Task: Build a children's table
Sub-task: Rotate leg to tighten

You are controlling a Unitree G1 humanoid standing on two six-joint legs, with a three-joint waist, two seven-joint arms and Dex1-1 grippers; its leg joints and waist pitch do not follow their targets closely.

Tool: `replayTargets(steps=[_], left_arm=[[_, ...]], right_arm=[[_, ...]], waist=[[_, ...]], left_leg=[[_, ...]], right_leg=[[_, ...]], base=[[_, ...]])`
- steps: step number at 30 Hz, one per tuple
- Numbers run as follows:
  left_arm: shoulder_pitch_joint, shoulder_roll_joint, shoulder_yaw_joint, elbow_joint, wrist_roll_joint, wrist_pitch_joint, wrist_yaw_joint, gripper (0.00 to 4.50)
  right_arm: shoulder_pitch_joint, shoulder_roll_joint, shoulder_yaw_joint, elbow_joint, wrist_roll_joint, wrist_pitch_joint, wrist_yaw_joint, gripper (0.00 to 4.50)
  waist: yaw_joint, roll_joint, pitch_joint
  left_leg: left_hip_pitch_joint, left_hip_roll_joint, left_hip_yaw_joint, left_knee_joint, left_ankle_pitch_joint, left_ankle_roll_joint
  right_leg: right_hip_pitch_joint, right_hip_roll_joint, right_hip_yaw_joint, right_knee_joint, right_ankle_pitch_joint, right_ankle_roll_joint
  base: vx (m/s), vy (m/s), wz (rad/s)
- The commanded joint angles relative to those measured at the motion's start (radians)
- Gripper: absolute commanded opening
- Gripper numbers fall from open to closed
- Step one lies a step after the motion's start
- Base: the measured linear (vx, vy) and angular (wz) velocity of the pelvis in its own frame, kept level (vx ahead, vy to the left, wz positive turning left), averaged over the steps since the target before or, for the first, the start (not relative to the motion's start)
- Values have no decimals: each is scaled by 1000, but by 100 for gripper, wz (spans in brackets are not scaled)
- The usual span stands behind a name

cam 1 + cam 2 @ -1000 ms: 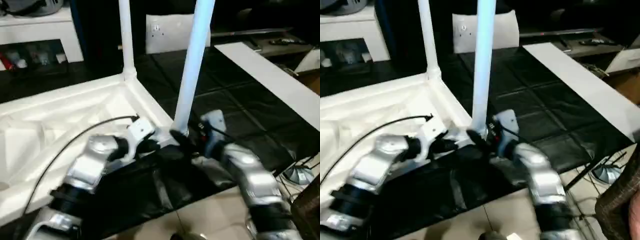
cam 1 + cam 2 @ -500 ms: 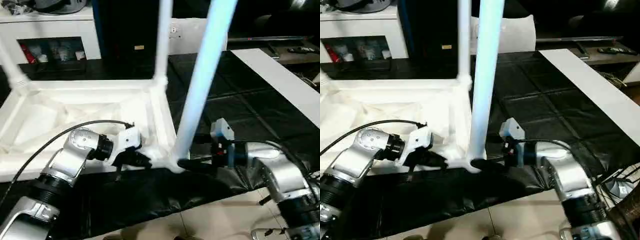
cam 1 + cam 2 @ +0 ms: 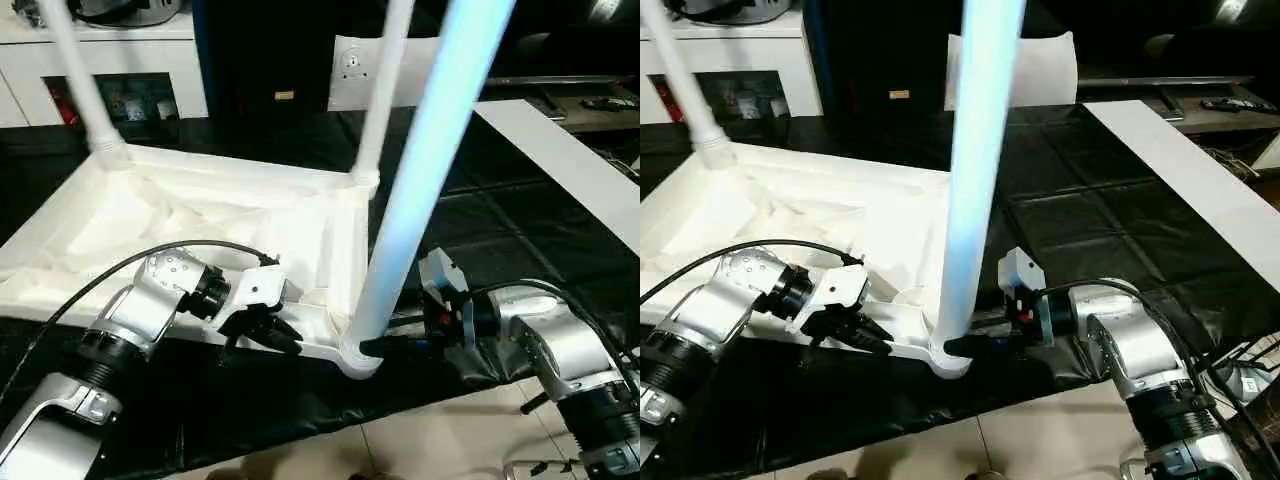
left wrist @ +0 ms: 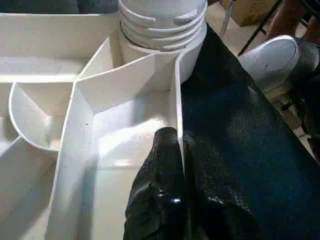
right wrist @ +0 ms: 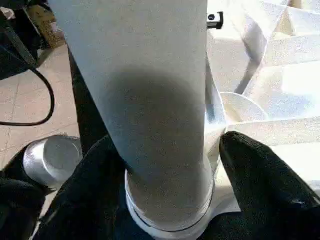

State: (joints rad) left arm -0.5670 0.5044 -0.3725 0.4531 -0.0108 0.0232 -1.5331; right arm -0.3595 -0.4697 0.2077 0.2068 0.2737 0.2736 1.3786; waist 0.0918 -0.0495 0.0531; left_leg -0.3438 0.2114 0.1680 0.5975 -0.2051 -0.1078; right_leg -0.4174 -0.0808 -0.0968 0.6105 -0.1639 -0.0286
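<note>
The children's table lies upside down on black cloth: a white ribbed tabletop (image 3: 200,215) with legs standing in three corner sockets. The near right leg (image 3: 420,180) rises tall out of its socket (image 3: 358,360). Other legs stand at the far right (image 3: 380,90) and far left (image 3: 80,80). My left gripper (image 3: 272,332) is shut on the thin front rim wall (image 4: 177,115), its fingers (image 4: 160,175) pinching it close to that socket. My right gripper (image 3: 970,346) is open, straddling the foot of the near right leg (image 5: 150,100); one of its fingers (image 5: 260,175) stands slightly off it.
A white cabinet (image 3: 110,40) stands at the back left and a flat white bag (image 3: 350,65) leans at the back. A long white board (image 3: 560,160) runs along the right. The cloth's front edge (image 3: 300,440) drops to a tiled floor just beyond the near corner.
The tabletop has turned on the cloth: its far left corner swung right and the near right corner came slightly toward me. Both grippers moved with it, the left still pinching the rim.
</note>
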Motion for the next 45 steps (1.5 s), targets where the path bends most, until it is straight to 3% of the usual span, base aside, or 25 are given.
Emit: replayTargets(steps=[1, 6, 13, 20, 23, 24, 25, 28, 29, 33, 37, 38, 40, 42, 45], left_arm=[[-39, -11, -26, -17, -13, -30, -47, 0], [-52, -13, -33, 15, -12, -53, -63, 0], [-52, -8, -27, 20, -14, -47, -63, 0], [-27, -44, 22, -32, -9, 89, 110, 0], [6, -114, 69, -98, -17, 225, 272, 0], [6, -114, 69, -98, -17, 225, 272, 0], [16, -142, 80, -119, -7, 261, 332, 0], [34, -221, 103, -161, 11, 357, 477, 0], [34, -221, 103, -161, 11, 357, 477, 0], [15, -358, 148, -156, 44, 445, 711, 0], [-21, -415, 164, -126, 57, 442, 797, 0], [-21, -415, 164, -126, 57, 442, 797, 0], [-25, -414, 156, -130, 66, 448, 796, 0], [-20, -384, 141, -135, 78, 436, 771, 0], [-8, -348, 135, -148, 79, 414, 725, 0]], right_arm=[[-26, -14, 13, 3, 12, 7, 12, 286], [-28, -16, 20, 6, 19, 21, 35, 226], [-26, -8, 27, -2, 26, 34, 35, 203], [16, 74, -4, -59, 39, 140, -143, 200], [42, 189, -10, -61, -26, 140, -358, 200], [42, 189, -10, -61, -26, 140, -358, 200], [45, 230, -20, -56, -39, 156, -431, 199], [43, 334, -45, -48, -53, 201, -594, 199], [43, 334, -45, -48, -53, 201, -594, 199], [-3, 495, -101, 0, -82, 228, -844, 198], [-42, 562, -114, 37, -97, 214, -936, 198], [-42, 562, -114, 37, -97, 214, -936, 198], [-41, 570, -111, 28, -99, 201, -927, 254], [-22, 546, -103, -1, -102, 176, -889, 275], [-1, 506, -99, -27, -105, 161, -848, 303]], waist=[[-3, 0, -67], [0, -1, -67], [0, -1, -67], [-5, -2, -64], [-15, -3, -56], [-15, -3, -56], [-26, -5, -60], [-46, 2, -59], [-52, -1, -58], [-61, 4, -61], [-62, 8, -62], [-63, 8, -62], [-59, 8, -66], [-56, 9, -67], [-55, 11, -66]], left_leg=[[-6, 21, 4, -69, -133, 56], [-6, 20, 5, -68, -132, 57], [-6, 21, 4, -68, -134, 51], [-5, 21, 3, -71, -138, 36], [-4, 13, 2, -72, -185, 6], [-4, 13, 2, -72, -185, 6], [-9, 12, -4, -75, -185, 0], [-6, 10, -3, -72, -197, 15], [-7, 8, -2, -71, -197, 15], [-4, 7, -4, -72, -205, 17], [-3, 5, -3, -71, -204, 25], [-3, 5, -3, -72, -204, 27], [-6, 6, -2, -72, -177, 35], [-9, 8, 0, -73, -146, 47], [-10, 9, -1, -74, -150, 50]], right_leg=[[66, -60, 55, -73, -287, -156], [66, -60, 54, -73, -288, -159], [66, -60, 54, -73, -300, -153], [66, -59, 55, -73, -313, -147], [60, -61, 47, -95, -477, -87], [60, -61, 47, -95, -477, -87], [66, -63, 44, -98, -517, -54], [59, -59, 45, -103, -504, -61], [56, -55, 43, -104, -501, -66], [55, -54, 43, -108, -498, -65], [55, -52, 45, -106, -465, -68], [54, -50, 46, -106, -459, -68], [58, -51, 49, -99, -404, -76], [62, -50, 52, -89, -313, -104], [65, -52, 52, -89, -309, -114]], base=[[0, 0, 0], [0, 0, 0], [0, 0, 0], [0, 0, 0], [0, 0, 0], [0, 0, 0], [0, 0, 0], [0, 0, 0], [0, 0, 0], [0, 0, 0], [0, 0, 0], [0, 0, 0], [0, 0, 0], [0, 0, 0], [0, 0, 0]])
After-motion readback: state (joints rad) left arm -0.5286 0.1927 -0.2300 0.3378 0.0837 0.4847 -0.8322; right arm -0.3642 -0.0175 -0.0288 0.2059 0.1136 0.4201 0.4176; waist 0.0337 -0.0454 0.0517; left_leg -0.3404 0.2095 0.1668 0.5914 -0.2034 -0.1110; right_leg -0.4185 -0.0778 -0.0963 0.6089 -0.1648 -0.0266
